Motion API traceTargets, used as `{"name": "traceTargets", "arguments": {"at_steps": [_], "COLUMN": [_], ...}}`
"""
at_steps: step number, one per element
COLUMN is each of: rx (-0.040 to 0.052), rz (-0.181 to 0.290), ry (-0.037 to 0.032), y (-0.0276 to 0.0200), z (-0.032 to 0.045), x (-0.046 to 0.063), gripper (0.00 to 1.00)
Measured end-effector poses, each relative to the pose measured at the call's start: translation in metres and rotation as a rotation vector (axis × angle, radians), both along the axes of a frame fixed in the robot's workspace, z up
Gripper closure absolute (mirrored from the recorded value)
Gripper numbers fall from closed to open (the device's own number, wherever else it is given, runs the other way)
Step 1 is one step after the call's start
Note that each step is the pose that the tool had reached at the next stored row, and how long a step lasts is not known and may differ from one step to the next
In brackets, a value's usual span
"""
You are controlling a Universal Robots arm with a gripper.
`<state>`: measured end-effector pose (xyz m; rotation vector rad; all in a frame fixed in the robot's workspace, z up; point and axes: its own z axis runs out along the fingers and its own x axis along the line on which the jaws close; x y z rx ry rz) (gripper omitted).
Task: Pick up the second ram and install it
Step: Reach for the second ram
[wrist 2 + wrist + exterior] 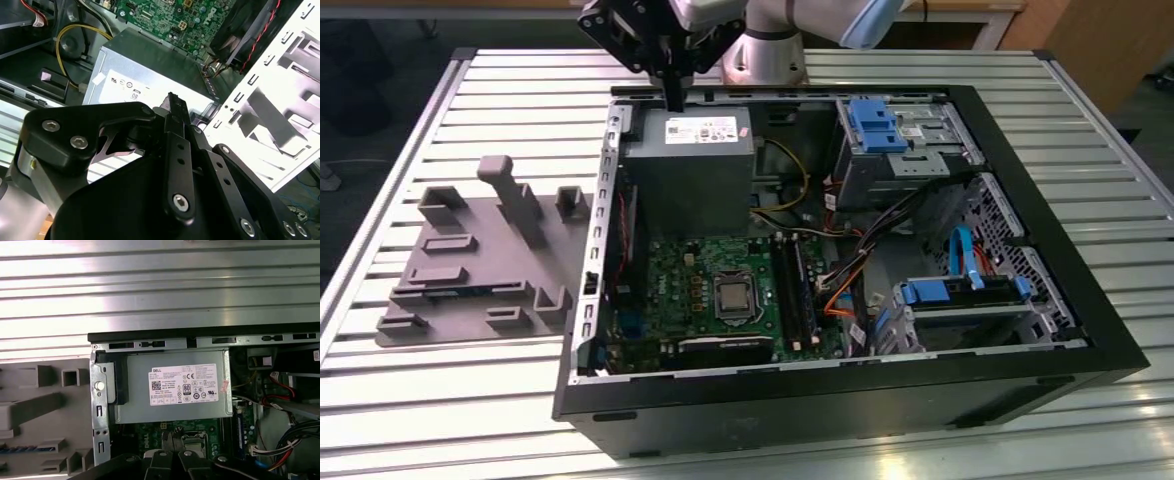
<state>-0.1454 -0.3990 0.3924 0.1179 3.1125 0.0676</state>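
Nearest in the exterior view, the slatted metal tabletop [480,400] carries an open computer case [854,400]. It lies on its side, presumably so that the motherboard [680,280] faces up and can be reached from above. Its long black memory slots [794,290] run away from the camera, just to the exterior view's right of the processor socket.

Beside the case, on the exterior view's left, sits the grey moulded holder [480,262]. In a groove near its middle lies a slim dark strip with faint blue marks. I take this to be the second ram [454,291], though it is hard to make out. The first wrist view shows the same strip [27,448] seated in the block. The groove probably keeps the stick in a fixed, known place where it can be pinched by its long sides. On this reading the stick has not been lifted.

Farther back, the grey power supply [687,170] fills the case's rear corner. Above its far edge hangs the gripper [674,100], pointing straight down and well apart from the holder. Its fingers [172,107] are drawn together into a narrow point, and I see nothing held between them. That height looks chosen to clear the case wall. Behind it stands the arm's base [767,50].
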Motion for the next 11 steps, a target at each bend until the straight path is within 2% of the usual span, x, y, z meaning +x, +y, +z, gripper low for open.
{"name": "traceTargets", "arguments": {"at_steps": [11], "rx": [0.0], "rz": [0.0], "ry": [0.0], "y": [0.0], "z": [-0.0004], "x": [-0.0088], "gripper": [0.89]}}
